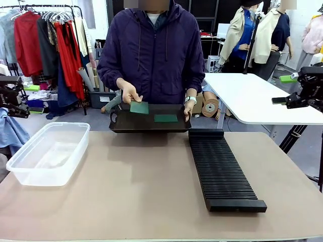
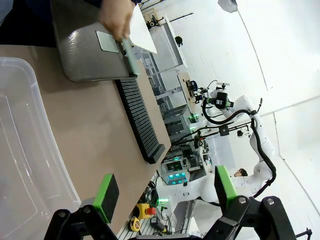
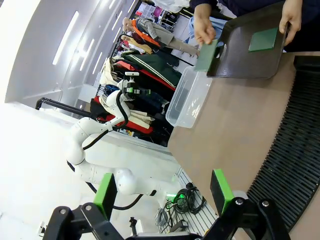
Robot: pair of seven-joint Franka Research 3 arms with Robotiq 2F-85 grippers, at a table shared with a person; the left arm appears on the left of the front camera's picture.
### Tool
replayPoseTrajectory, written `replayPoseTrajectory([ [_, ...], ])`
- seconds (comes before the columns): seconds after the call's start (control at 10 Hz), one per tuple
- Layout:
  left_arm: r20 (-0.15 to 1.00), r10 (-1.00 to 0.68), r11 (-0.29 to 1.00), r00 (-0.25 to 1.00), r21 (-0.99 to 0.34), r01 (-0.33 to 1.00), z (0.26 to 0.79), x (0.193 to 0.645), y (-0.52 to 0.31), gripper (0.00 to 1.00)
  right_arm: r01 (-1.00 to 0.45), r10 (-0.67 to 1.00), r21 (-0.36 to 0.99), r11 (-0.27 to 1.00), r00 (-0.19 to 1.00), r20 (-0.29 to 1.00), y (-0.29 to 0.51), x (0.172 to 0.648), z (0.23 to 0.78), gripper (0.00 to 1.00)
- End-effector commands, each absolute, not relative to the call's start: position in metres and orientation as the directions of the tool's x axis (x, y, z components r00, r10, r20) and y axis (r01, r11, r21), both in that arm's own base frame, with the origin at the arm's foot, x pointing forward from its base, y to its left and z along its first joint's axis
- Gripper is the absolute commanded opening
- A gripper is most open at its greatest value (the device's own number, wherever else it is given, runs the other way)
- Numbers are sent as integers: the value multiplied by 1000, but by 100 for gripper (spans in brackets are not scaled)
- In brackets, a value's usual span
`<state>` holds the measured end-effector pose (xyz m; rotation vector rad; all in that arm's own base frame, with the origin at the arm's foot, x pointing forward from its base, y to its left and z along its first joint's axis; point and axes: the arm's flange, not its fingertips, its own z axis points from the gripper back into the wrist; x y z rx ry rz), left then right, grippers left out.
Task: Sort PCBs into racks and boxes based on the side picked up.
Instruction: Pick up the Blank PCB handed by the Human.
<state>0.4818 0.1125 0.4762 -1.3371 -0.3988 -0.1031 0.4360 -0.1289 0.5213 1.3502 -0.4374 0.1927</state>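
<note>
Bare desk (image 1: pixel 141 201) lay nearest the front camera. Beyond it, sorting had not begun as far as could be seen: the rack (image 1: pixel 221 169) showed no board in its slots, and the box (image 1: pixel 35 177) on the robot's left stood empty. Both PCBs in sight were at the far edge with the person, over a shallow black tray (image 1: pixel 151 127). One PCB (image 1: pixel 165 118) lay flat on the tray, its long axis running left to right along the tray's length. The other PCB (image 1: pixel 139 107) was pinched at its upper edge by the person's hand (image 1: pixel 130 93). It was lifted and tilted with a face toward the robot, long axis also roughly left to right. The left end effector (image 2: pixel 165 192) and right end effector (image 3: pixel 163 191) hung at either side of the desk, fingers spread wide, carrying nothing. Judging by that, every board was yet to be handed over and placed.
</note>
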Motion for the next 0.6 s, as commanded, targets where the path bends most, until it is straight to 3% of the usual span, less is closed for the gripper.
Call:
replayPoseTrajectory([
  [0.0,333,152,244,930,-925,292,479,482,114,100,-385,-115,897,216,903,415,-128,436,524,100],
  [0.5,333,152,244,930,-925,292,479,482,114,100,-385,-115,897,216,903,415,-128,436,524,100],
])
